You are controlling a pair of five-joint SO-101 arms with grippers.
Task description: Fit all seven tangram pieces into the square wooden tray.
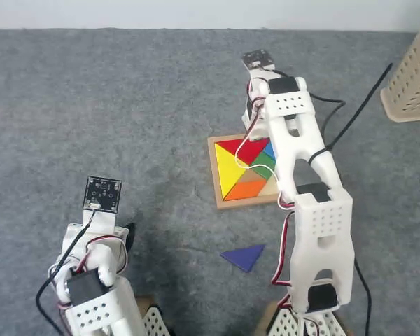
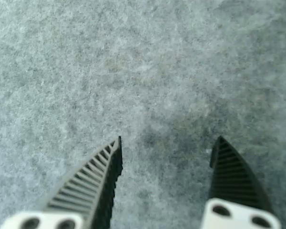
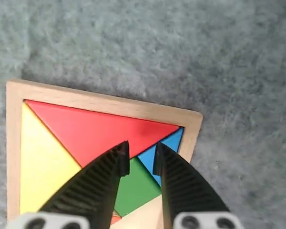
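Nearest the lens, the left hand [image 2: 167, 143] hung with its fingers spread wide above bare grey tabletop [image 2: 143, 57], holding nothing. In the high view it [image 1: 130, 236] sat low at the left, well apart from all task items.

Right of it, one purple triangle [image 1: 245, 256] lay flat on the tabletop, outside the square wooden tray [image 1: 213, 168] and nearer the arm bases than the tray was. We judged it an outstanding piece.

Further right, the tray lay flat with the right arm reaching over its far-right side. Seated inside, we noted a yellow triangle [image 1: 227, 175], a red triangle [image 1: 243, 148], an orange piece [image 1: 248, 189], a green piece [image 1: 264, 165] and a blue piece [image 1: 269, 150]. A pale wood-coloured patch [image 1: 251, 175] showed between them. We took it for bare tray floor, likely a vacant seat. The arm hid part of the tray, but we saw no sixth seated piece.

The right hand [image 3: 140, 150] hovered over the tray's [image 3: 109, 98] corner, above the green piece [image 3: 136, 188] and the blue piece [image 3: 170, 142]. Its fingers stood a narrow gap apart, gripping nothing.

Assessment: the task was mostly done. What remained was fetching the purple triangle and one more piece and seating them.
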